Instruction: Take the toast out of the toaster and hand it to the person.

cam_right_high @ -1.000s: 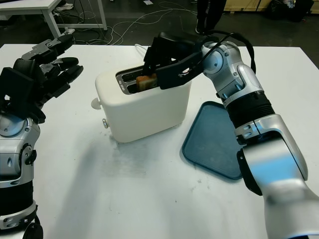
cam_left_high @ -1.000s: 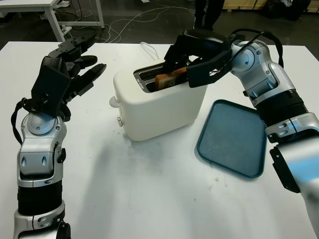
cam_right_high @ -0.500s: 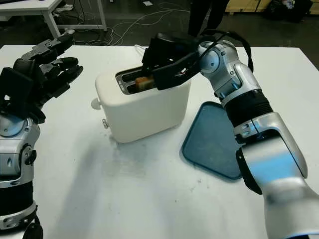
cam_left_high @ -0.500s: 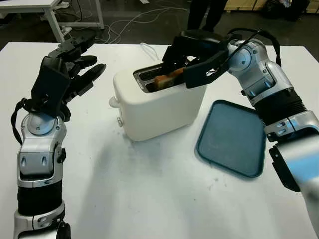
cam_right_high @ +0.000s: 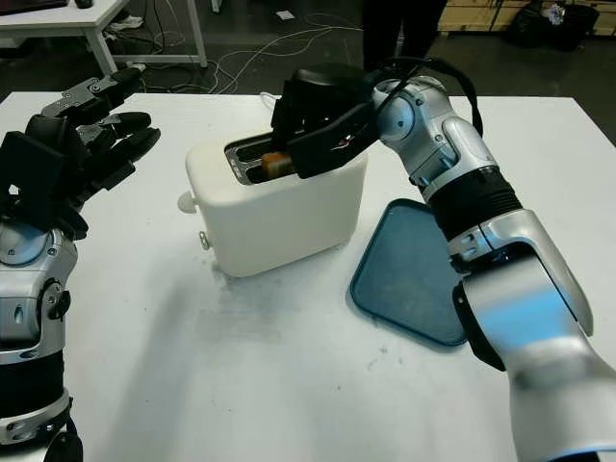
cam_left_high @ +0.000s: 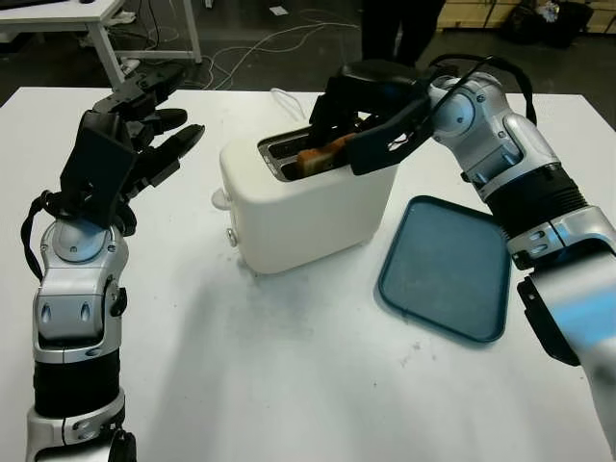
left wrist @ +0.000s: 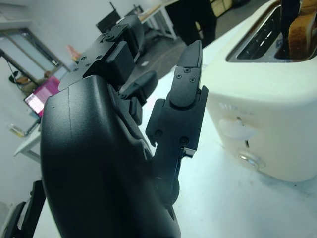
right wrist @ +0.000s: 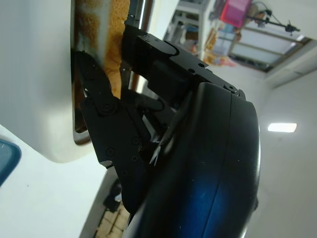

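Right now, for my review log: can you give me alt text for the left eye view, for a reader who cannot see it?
The robot's right hand holds its open fingers around a slice of toast standing in the slot of a white toaster on a white table. A dark blue tray lies beside the toaster, and the open left hand is raised on the toaster's other side.

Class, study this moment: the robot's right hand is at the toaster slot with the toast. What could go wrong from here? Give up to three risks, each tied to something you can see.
1. The right hand is about to pinch the toast while it still sits in the slot; a thin grip might crumble or drop it.
2. Nothing steadies the toaster: the left hand is open, raised beside it. Pulling could drag or tip it.
3. The tray lies close beside the toaster and could get nudged.
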{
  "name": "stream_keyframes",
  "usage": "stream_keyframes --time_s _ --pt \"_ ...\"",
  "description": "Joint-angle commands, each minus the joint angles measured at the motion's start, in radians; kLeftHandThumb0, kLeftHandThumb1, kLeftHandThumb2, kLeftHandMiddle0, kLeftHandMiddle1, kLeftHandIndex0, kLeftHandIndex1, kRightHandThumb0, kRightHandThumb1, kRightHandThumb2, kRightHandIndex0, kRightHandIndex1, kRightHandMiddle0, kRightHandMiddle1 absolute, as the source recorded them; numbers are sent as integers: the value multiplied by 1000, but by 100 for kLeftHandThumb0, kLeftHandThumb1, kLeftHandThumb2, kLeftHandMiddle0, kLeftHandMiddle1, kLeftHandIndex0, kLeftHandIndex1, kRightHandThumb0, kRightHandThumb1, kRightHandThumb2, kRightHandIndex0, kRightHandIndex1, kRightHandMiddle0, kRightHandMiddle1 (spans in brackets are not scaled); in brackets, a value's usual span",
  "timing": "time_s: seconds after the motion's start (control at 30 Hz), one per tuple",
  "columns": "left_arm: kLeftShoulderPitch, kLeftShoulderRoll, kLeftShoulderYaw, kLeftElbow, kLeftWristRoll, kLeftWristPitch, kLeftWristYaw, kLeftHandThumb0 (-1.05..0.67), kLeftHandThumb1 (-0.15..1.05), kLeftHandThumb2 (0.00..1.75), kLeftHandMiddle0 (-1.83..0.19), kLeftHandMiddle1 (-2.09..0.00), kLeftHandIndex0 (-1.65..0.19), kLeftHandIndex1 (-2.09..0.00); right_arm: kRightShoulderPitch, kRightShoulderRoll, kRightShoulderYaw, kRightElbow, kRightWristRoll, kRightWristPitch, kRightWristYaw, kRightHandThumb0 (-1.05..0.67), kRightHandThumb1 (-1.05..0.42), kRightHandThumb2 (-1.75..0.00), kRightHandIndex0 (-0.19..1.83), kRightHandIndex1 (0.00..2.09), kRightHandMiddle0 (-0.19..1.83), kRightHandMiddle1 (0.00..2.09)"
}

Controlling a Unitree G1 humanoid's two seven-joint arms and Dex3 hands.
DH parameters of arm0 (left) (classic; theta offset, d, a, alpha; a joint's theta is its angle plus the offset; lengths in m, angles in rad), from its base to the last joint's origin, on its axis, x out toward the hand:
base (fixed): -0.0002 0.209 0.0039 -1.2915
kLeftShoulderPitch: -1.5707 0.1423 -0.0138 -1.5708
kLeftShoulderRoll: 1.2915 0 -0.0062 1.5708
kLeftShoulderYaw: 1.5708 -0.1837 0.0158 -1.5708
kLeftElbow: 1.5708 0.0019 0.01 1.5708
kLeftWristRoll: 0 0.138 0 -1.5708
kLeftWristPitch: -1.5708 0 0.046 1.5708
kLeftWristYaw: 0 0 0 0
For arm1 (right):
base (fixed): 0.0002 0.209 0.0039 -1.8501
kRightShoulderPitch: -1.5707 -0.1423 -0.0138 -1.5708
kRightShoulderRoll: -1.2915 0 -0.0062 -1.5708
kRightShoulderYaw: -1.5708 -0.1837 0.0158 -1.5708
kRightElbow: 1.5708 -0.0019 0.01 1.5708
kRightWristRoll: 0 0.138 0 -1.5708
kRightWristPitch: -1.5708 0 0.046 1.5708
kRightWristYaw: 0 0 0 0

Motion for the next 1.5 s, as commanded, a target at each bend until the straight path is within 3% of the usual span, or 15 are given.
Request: stream_keyframes --time_s 0.0,0.23,0.37,0.4,0.47,0.57,0.63,0.87,1.17,1.47 --pt "9 -2 8 -10 -7 -5 6 -24 90 18 -23 -81 -57 -2 98 15 84 25 -64 -31 60 -48 -65 0 97 96 131 10" --pt "4 0 6 -8 -7 -5 5 -24 89 18 -23 -82 -57 -2 123 -21 118 -23 -113 -70 14 -56 -71 -2 99 102 132 10" --pt "3 -2 4 -8 -4 -4 8 -24 89 19 -23 -83 -57 -2 139 -50 156 -54 -190 -126 -78 -66 -83 -1 98 137 128 21" --pt "3 -2 4 -7 -4 -5 8 -24 89 19 -23 -83 -57 -2 143 -57 165 -55 -214 -154 -125 -66 -85 -1 98 142 118 39" --pt "3 -2 4 -4 -6 -12 6 -25 89 19 -23 -83 -57 -2 151 -66 170 -43 -247 -213 -235 -62 -91 -6 101 157 94 104" --pt "4 -1 5 -6 -5 -9 6 -25 89 19 -23 -83 -57 -2 153 -66 161 -23 -275 -242 -356 -56 -92 -30 105 170 82 154" --pt "6 4 4 -6 0 -9 5 -26 89 19 -23 -84 -57 -2 146 -66 150 -8 -278 -261 -415 -52 -92 -38 108 173 80 169" --pt "7 -3 10 -6 -11 -7 4 -24 89 20 -22 -83 -57 -2 99 -64 74 36 -226 -296 -529 -47 -92 -41 113 175 80 175" --pt "11 4 4 -4 -2 -11 8 -24 89 20 -23 -82 -57 -2 -20 -53 -87 98 -97 -243 -455 -46 -92 -36 103 175 72 175" --pt "11 4 6 -5 -4 -7 9 -24 88 20 -23 -82 -57 -2 -176 -40 -226 299 60 -186 -346 -47 -92 -42 95 175 67 175"
